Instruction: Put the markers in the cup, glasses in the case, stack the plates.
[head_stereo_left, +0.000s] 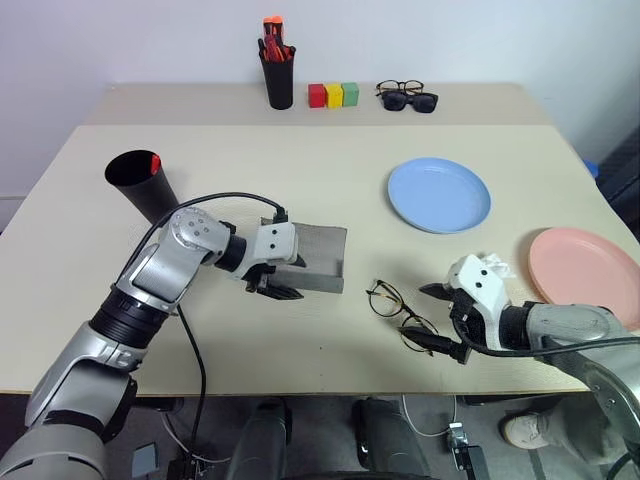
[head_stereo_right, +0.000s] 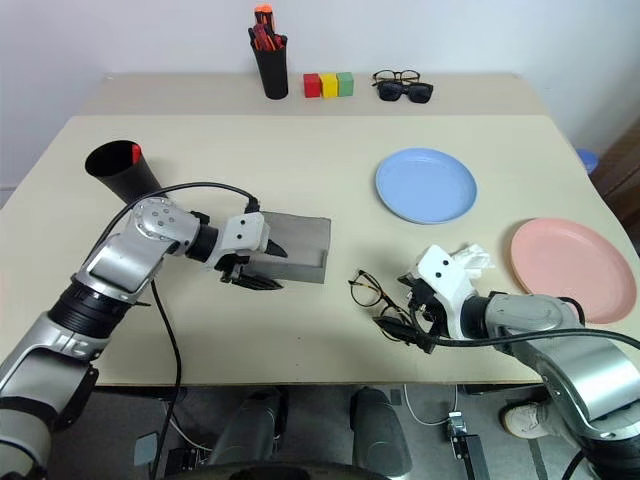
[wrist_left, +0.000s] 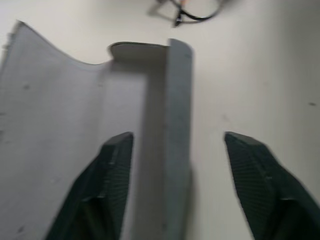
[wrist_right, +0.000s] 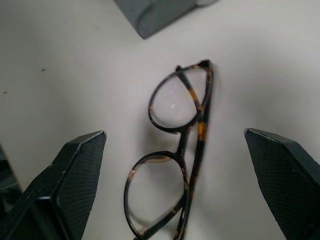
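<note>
Leftmost, you have the black cup (head_stereo_left: 140, 183) standing upright on the surface (head_stereo_left: 300, 170), a red-capped marker (head_stereo_left: 155, 163) showing at its mouth; it could tip over if nudged. Next comes your left pincer (head_stereo_left: 275, 287), jaws parted and holding nothing, one finger inside the open grey case (head_stereo_left: 322, 258) and the other outside its front wall. Clamp or pull carelessly and you will drag the case away or flip its lid shut before anything goes in. Just beyond, near the case, the tortoiseshell glasses (head_stereo_left: 398, 312) lie flat and folded, with your right pincer (wrist_right: 175, 187) spread wide on both sides of them, empty. Their frame is thin, so a shallow closure may skid them aside or squash a lens. Farther right sit the blue plate (head_stereo_left: 440, 195) and the pink plate (head_stereo_left: 585, 268), apart and unstacked.
</note>
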